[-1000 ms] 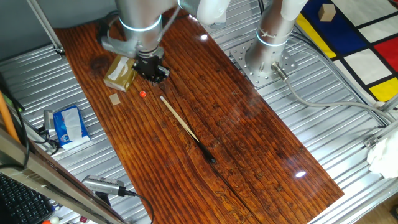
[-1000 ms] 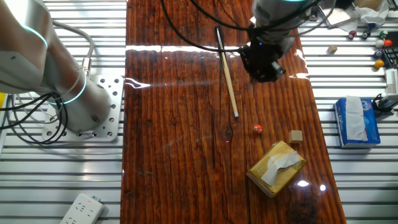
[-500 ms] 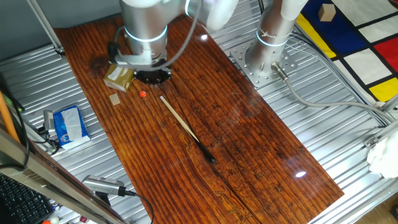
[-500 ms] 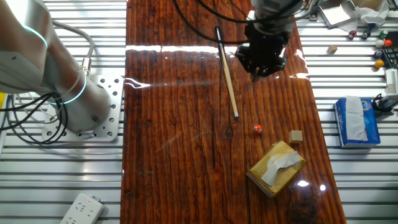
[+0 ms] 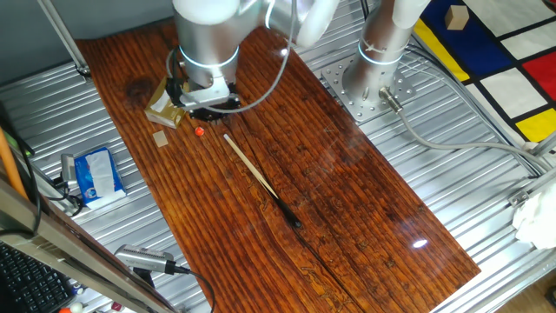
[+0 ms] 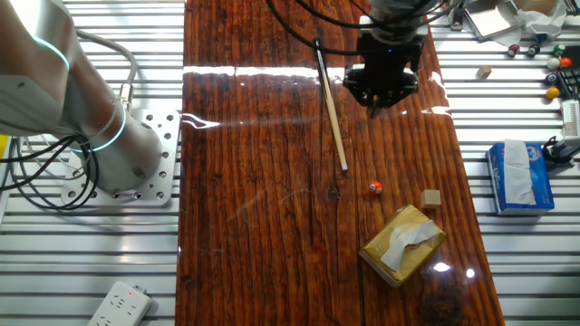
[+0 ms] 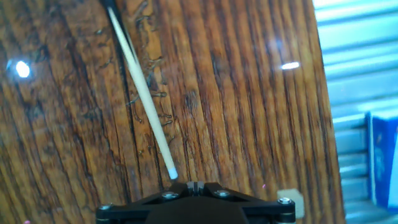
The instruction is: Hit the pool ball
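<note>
- Pincer (image 6: 375,98) hangs over the bench (image 6: 263,226), holding nothing; jaws are shut.
- Cue stick (image 6: 331,107) lies just beside it, ungrasped.
- Pool ball (image 6: 376,187) sits near, apart, unstruck; pickup and strike remain.

Over the last second the claw (image 6: 374,110) has swung round on its wrist: in the other fixed view it has slid a little left and up the surface (image 6: 272,226), farther from the ball (image 6: 375,187). In one fixed view the wrist now hides more of the box (image 5: 163,110) than before.
</note>
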`<state>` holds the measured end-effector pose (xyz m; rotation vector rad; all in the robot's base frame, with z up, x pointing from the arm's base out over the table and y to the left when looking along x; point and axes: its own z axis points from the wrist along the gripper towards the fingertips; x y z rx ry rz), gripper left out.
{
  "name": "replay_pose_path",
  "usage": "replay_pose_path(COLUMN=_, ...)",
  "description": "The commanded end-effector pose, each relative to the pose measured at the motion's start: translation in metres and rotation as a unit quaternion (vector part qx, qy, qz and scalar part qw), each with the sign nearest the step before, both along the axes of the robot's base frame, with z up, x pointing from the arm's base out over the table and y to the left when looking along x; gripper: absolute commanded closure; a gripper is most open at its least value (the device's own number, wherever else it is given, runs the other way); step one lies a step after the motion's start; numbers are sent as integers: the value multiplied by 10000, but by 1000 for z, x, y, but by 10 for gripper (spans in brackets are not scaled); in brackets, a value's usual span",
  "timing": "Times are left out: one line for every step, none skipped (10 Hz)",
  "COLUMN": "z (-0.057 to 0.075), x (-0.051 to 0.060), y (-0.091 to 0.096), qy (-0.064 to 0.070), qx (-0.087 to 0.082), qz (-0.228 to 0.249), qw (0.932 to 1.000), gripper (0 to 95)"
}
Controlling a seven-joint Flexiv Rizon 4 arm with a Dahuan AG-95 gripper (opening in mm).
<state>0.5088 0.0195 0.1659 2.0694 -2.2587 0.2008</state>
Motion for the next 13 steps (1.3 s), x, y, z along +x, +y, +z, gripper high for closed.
replay_pose_path(z=-3, x=10, y=16, qy=-56, qx=1108, qz=-148, qw=9937, gripper=950)
replay_pose_path(z=-4, x=13, y=23, qy=-73, qx=1224, qz=78, qw=9924, gripper=950)
replay_pose_path(z=-4, x=15, y=25, qy=-83, qx=1347, qz=185, qw=9907, gripper=950)
replay_pose_path(z=-4, x=15, y=25, qy=-106, qx=1517, qz=265, qw=9880, gripper=950)
replay_pose_path(z=-4, x=15, y=25, qy=-136, qx=1593, qz=280, qw=9867, gripper=950)
replay_pose_path(z=-4, x=15, y=25, qy=-154, qx=1525, qz=299, qw=9877, gripper=950)
replay_pose_path(z=-4, x=15, y=25, qy=-159, qx=1514, qz=275, qw=9880, gripper=950)
replay_pose_path(z=-4, x=15, y=25, qy=-157, qx=1495, qz=282, qw=9882, gripper=950)
replay_pose_path(z=-4, x=15, y=24, qy=-156, qx=1475, qz=276, qw=9885, gripper=950)
replay_pose_path(z=-4, x=15, y=24, qy=-148, qx=1448, qz=268, qw=9890, gripper=950)
replay_pose_path(z=-4, x=15, y=24, qy=-150, qx=1316, qz=278, qw=9908, gripper=950)
replay_pose_path(z=-4, x=15, y=24, qy=-151, qx=1290, qz=262, qw=9912, gripper=950)
replay_pose_path(z=-4, x=15, y=24, qy=-157, qx=1289, qz=165, qw=9914, gripper=950)
